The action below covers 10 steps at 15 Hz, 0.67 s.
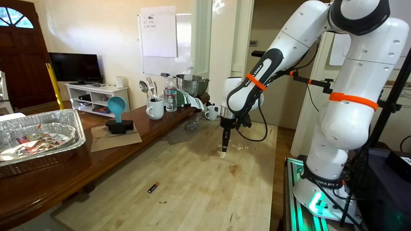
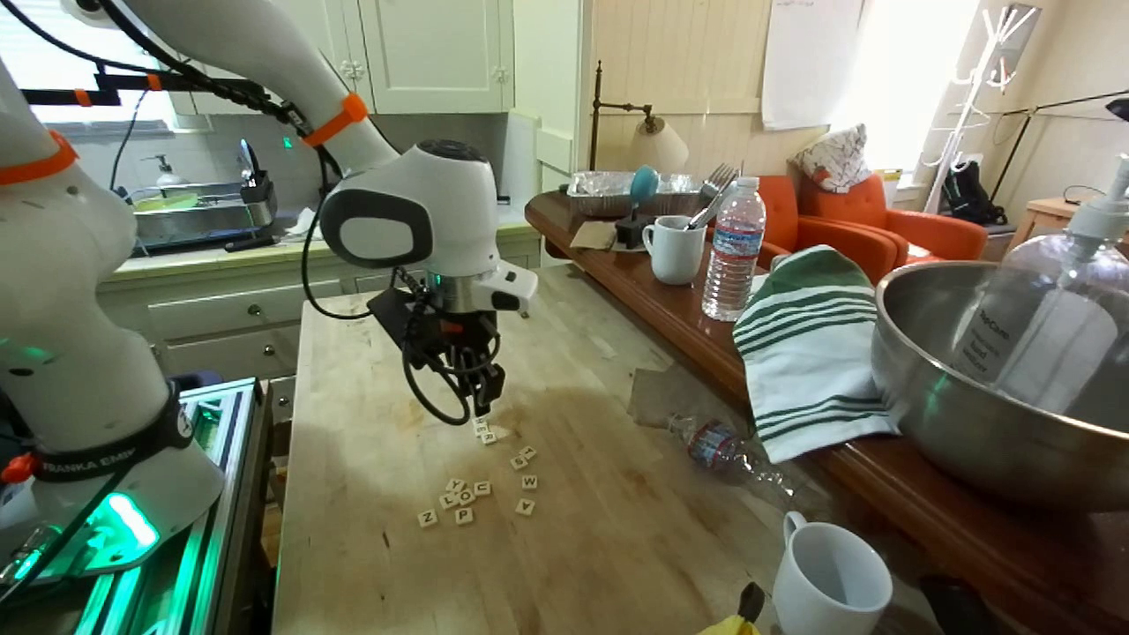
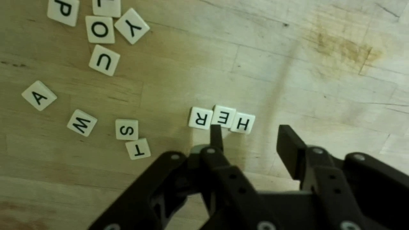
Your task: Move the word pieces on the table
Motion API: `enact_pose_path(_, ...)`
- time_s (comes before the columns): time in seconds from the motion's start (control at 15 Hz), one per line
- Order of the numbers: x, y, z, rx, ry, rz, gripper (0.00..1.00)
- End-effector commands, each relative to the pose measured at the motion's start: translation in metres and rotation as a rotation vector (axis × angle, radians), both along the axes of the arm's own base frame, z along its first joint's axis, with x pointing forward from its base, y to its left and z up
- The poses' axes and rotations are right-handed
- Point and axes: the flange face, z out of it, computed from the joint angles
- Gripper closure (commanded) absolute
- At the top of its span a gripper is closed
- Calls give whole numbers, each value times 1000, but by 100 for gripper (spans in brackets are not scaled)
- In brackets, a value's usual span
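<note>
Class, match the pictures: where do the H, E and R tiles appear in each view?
In an exterior view: H, E and R tiles, just right of centre, letters unreadable.
In an exterior view: tiles, left of centre.
Wrist view: tiles, near centre.
Shared landmark: end effector.

In the wrist view, the E tile lies between the R tile and H tile on the table, right of the S tile. In an exterior view, a dish towel lies between a water bottle and mixing bowl.
</note>
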Motion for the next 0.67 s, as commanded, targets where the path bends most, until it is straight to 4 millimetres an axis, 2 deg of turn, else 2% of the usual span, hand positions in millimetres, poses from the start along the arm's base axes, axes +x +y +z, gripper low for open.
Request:
enact_pose_path(0.0,-3,8,14,4,10,-73,19)
enact_pose_path(0.13,-3,10,19,-1,7,-103,4)
enact_pose_path(0.2,-4,10,20,-1,11,-115,1)
enact_pose_path(0.6,-6,14,31,-17,27,-158,0)
